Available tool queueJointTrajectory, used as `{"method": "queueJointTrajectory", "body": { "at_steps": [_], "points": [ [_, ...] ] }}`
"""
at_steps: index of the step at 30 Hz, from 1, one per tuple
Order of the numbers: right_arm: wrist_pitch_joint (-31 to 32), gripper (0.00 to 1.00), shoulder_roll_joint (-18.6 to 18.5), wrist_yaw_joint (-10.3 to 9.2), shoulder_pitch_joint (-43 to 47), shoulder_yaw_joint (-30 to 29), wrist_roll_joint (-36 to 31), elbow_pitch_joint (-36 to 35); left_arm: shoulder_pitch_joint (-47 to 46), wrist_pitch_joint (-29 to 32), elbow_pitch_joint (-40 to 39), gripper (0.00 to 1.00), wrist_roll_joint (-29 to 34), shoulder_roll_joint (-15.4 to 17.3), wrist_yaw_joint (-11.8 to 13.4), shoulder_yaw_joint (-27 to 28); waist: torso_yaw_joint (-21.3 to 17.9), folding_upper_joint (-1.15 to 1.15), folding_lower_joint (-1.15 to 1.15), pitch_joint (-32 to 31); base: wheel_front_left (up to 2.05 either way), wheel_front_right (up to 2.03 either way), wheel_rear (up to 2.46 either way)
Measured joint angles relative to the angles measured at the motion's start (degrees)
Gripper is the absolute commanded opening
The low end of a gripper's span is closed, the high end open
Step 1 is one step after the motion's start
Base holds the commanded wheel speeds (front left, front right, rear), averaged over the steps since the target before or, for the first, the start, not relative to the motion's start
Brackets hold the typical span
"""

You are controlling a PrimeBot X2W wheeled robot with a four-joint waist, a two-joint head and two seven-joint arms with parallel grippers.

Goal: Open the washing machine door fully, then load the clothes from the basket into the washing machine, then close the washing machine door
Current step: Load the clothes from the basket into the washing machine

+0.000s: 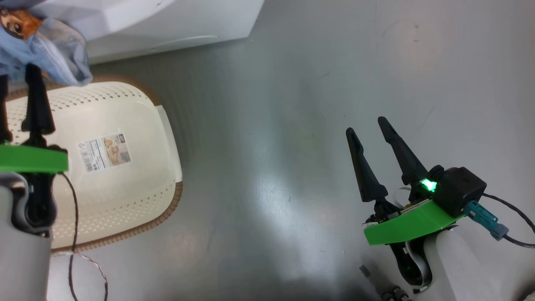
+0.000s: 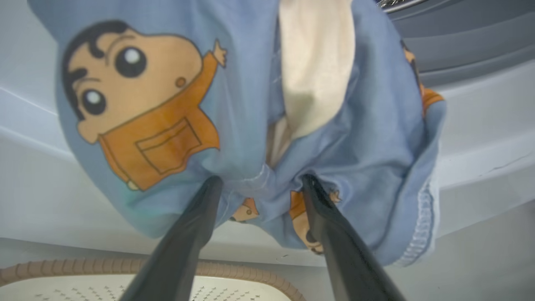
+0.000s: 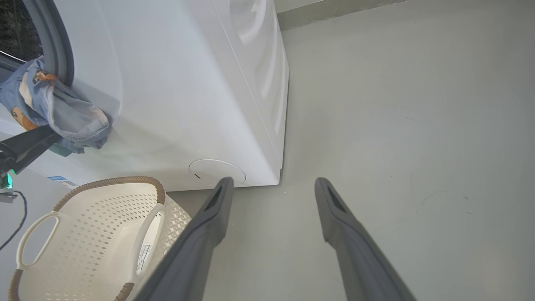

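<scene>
One load step half done, my read. Washing machine (image 3: 167, 83) sits just behind basket (image 1: 138, 196) for a short carry. Basket label bare. Cartoon-print clothes (image 2: 355, 138) drape over grey gasket (image 2: 459, 42), hanging outside drum, need push in. Left gripper (image 2: 260, 180) spread wide, tips against cloth, no pinch. Right gripper (image 1: 365, 124) wide, over floor (image 1: 292, 125), clear of path.

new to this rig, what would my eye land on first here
The soft light blue garment printed with an orange-brown cartoon figure grabs the eye first, hanging from the mouth of the big white washing machine, the left gripper open at its lower folds. Below sits the cream-white perforated plastic basket with a brown rim, its label showing on the bottom. The right gripper hovers open over the grey floor.
</scene>
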Motion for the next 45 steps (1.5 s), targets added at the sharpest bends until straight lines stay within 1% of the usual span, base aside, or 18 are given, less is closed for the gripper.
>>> {"method": "queueJointTrajectory", "body": {
  "at_steps": [4,7,8,9,10,11,17,22,25,30,33,35,38,43,45],
  "points": [
    [0.0,1.0,0.0,0.0,-0.4,0.2,0.0,-0.1,-1.9,0.0,0.9,1.0,-2.8,0.8,0.0,-1.5,-0.1,0.0,0.0,0.8,0.0,0.0,0.0],
    [0.0,1.0,0.0,0.0,-1.0,0.2,0.3,-0.4,-3.5,0.0,0.9,1.0,-2.5,2.5,0.0,-3.0,-0.3,0.0,0.0,1.3,0.0,0.0,0.0],
    [0.0,1.0,0.0,0.0,-1.1,0.2,0.4,-0.4,-4.0,0.0,0.6,0.83,-1.2,3.5,0.0,-3.7,-0.4,0.0,0.0,1.5,0.0,0.0,0.0],
    [0.0,1.0,0.0,0.0,-1.1,0.1,0.5,-0.4,-4.6,0.0,0.7,0.43,-1.1,3.8,0.0,-3.1,-0.4,0.0,0.0,1.7,0.0,0.0,0.0],
    [0.0,1.0,0.0,0.0,-1.1,0.1,0.5,-0.4,-5.1,0.0,1.0,0.23,-1.7,3.7,0.0,-2.3,-0.4,0.0,0.0,1.8,0.0,0.0,0.0],
    [0.0,1.0,0.0,0.0,-1.1,0.1,0.5,-0.4,-5.4,0.0,1.0,0.0,-1.8,3.7,0.0,-2.2,-0.5,0.0,0.0,1.9,0.0,0.0,0.0],
    [0.0,1.0,0.0,0.0,-1.2,-0.1,0.5,-0.2,-5.1,0.0,-0.4,0.0,0.2,3.2,0.0,-2.3,0.0,0.0,0.0,1.6,0.0,0.0,0.0],
    [0.0,1.0,0.0,0.0,-1.2,-0.1,0.5,0.3,-2.0,0.0,-3.7,0.0,3.0,3.1,0.0,-2.1,0.7,0.0,0.0,0.7,0.0,0.0,0.0],
    [0.0,1.0,0.0,0.0,-1.2,-0.1,0.5,0.7,0.1,0.0,-5.5,0.0,6.2,2.7,0.0,-0.5,1.0,0.0,0.0,-0.1,0.0,0.0,0.0],
    [0.0,1.0,0.0,0.0,-1.2,0.1,0.7,1.1,1.6,0.0,-10.4,0.0,12.1,1.9,0.0,4.3,1.3,0.0,0.0,-1.4,0.0,0.0,0.0],
    [0.0,1.0,0.0,0.0,-1.2,0.3,1.0,1.3,1.5,0.0,-12.4,0.0,14.8,1.9,0.0,5.2,1.3,0.0,0.0,-2.1,0.0,0.0,0.0],
    [0.0,1.0,0.0,0.0,-1.2,0.4,1.0,1.4,1.2,0.0,-12.7,0.0,16.2,2.3,0.0,4.9,1.1,0.0,0.0,-2.5,0.0,0.0,0.0],
    [0.0,1.0,0.0,0.0,-1.2,0.6,1.1,1.4,-1.3,0.0,-12.8,0.0,18.1,4.6,0.0,3.2,0.6,0.0,0.0,-2.6,0.0,0.0,0.0],
    [0.0,1.0,0.0,0.0,-1.2,0.9,1.5,1.2,-9.1,0.3,-9.6,0.0,18.8,7.2,0.0,0.9,-0.3,0.0,0.0,-2.6,0.0,0.0,0.0],
    [0.0,1.0,0.0,0.0,-1.2,1.2,1.5,1.2,-13.6,1.2,-6.6,0.0,18.8,8.1,0.0,-0.5,-0.8,0.0,0.0,-2.3,0.0,0.0,0.0]
  ]
}}
